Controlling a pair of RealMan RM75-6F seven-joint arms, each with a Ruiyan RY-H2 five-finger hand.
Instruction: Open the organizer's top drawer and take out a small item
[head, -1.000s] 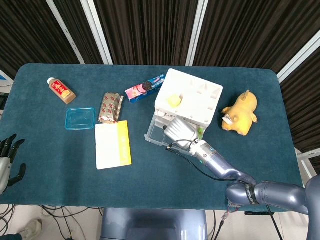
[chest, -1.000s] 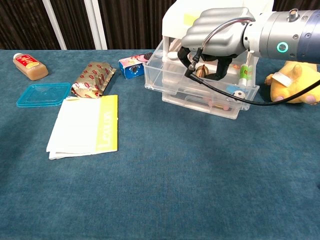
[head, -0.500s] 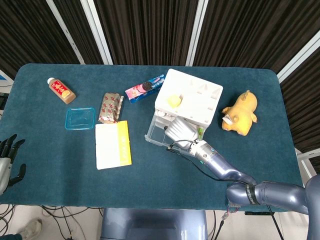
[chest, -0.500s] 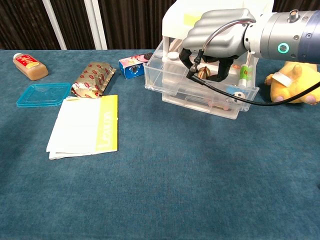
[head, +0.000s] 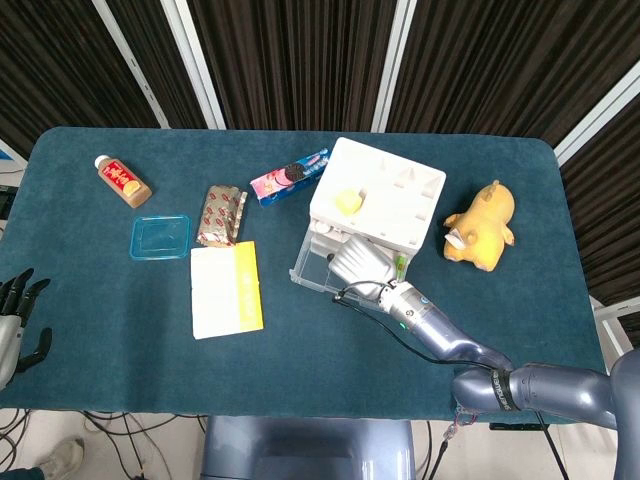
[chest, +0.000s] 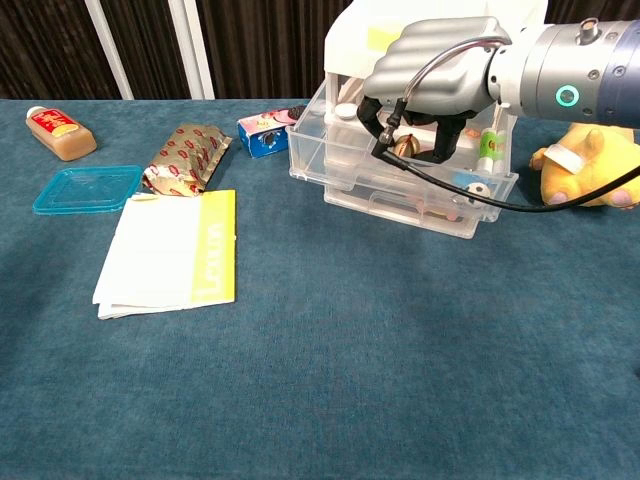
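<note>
Nearest you, at the table's near left edge, your left hand (head: 18, 318) is held above the blue cloth with its dark fingers spread and nothing in them. Your right hand (chest: 432, 75) is reaching down into the pulled-out clear top drawer (chest: 400, 160) of the white plastic organizer (head: 378, 205), its silver back arched over the compartment and its black fingers (chest: 446, 136) curling downward. Just beneath them a small round brown item (chest: 408, 146) is lying in the drawer; you cannot tell whether the fingers are actually pinching it or only touching it. To the hand's right a yellow plush toy (head: 481, 225) is resting beside the organizer. To its left a white and yellow booklet (head: 225, 289) is lying flat, and beyond that a blue square lid (head: 160, 236).
</note>
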